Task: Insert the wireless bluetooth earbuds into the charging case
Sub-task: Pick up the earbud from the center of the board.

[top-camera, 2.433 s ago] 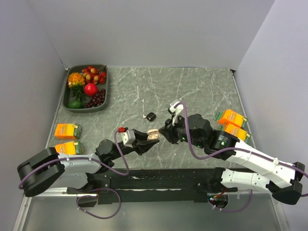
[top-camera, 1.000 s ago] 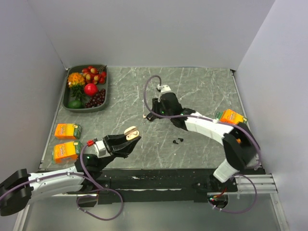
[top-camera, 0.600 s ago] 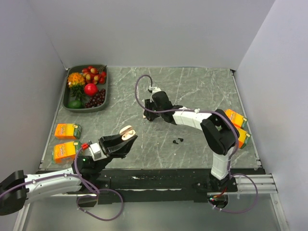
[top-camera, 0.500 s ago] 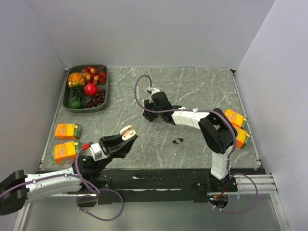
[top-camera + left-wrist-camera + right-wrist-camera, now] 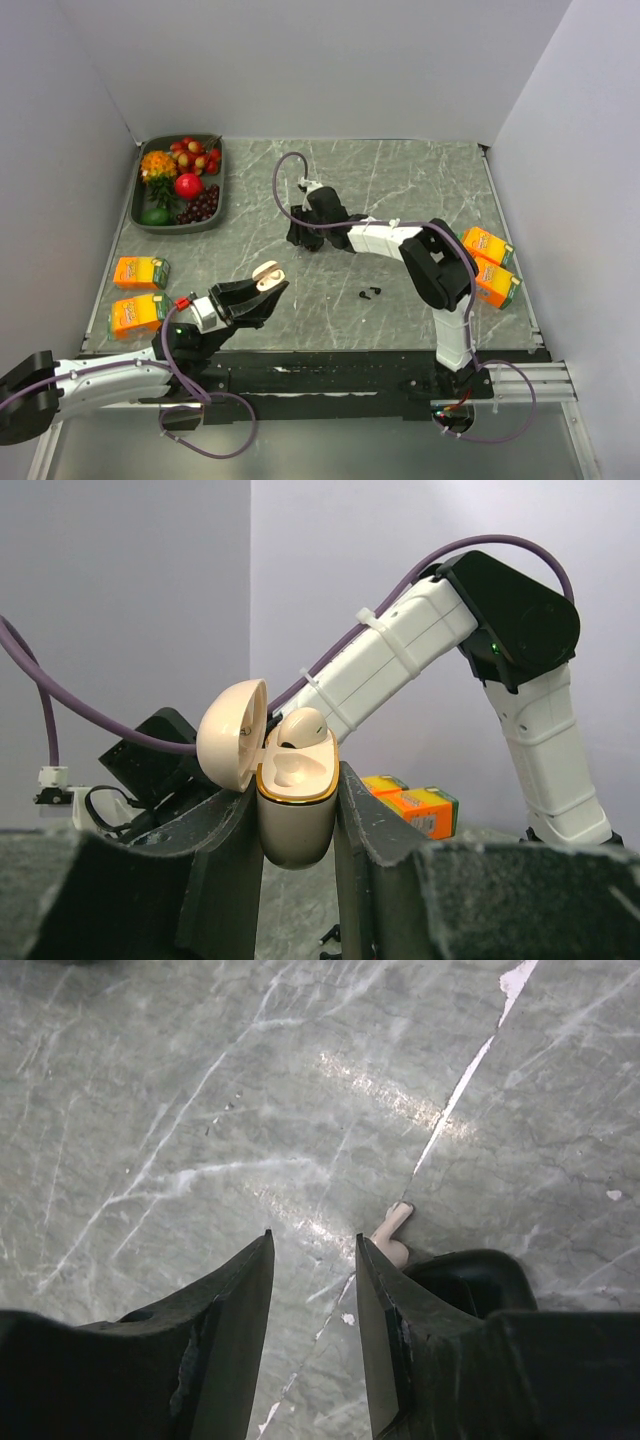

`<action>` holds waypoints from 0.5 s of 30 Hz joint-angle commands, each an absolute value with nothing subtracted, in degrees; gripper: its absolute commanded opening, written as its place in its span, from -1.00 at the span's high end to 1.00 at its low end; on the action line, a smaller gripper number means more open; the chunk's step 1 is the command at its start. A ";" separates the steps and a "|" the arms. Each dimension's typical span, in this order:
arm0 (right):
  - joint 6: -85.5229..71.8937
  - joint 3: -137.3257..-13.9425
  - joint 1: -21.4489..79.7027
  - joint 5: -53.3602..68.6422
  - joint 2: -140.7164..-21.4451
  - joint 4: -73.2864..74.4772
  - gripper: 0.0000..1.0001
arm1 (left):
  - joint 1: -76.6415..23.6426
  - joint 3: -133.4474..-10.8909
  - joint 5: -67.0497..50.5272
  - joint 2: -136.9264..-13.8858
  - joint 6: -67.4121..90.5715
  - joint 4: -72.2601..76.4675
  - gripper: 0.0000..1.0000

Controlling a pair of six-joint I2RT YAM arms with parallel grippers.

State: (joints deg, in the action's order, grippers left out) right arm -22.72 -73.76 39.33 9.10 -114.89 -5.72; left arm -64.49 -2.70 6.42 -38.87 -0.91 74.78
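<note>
While the left gripper (image 5: 295, 792) clamps the open beige charging case (image 5: 296, 830) upright, one earbud (image 5: 300, 726) seated and the free slot offered upward, the right gripper (image 5: 314, 1245) hangs parted and empty over the table (image 5: 150, 1080), the second earbud (image 5: 392, 1232) lying just outside one finger

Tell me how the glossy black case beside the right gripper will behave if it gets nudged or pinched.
The black case looks rounded and glossy, so it may squirm out of a pinch. On the polished marble table, it would probably slide or spin rather than tip. A nudge could also knock the pale piece lying close beside it.
</note>
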 commanded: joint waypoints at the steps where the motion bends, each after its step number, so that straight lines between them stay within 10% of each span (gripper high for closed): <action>1: -23.11 -77.34 39.02 8.18 -116.89 -4.05 0.05 | -64.77 -0.09 7.21 -39.46 -1.50 83.76 0.97; 15: -21.71 -76.90 37.53 5.01 -118.21 -1.85 -0.03 | -64.69 1.14 7.38 -40.78 -1.85 84.81 0.97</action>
State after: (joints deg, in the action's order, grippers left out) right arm -22.68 -75.09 37.95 6.98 -117.78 -2.09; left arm -64.49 -2.70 6.94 -39.72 -1.13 74.81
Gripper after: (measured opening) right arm 0.510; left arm 0.330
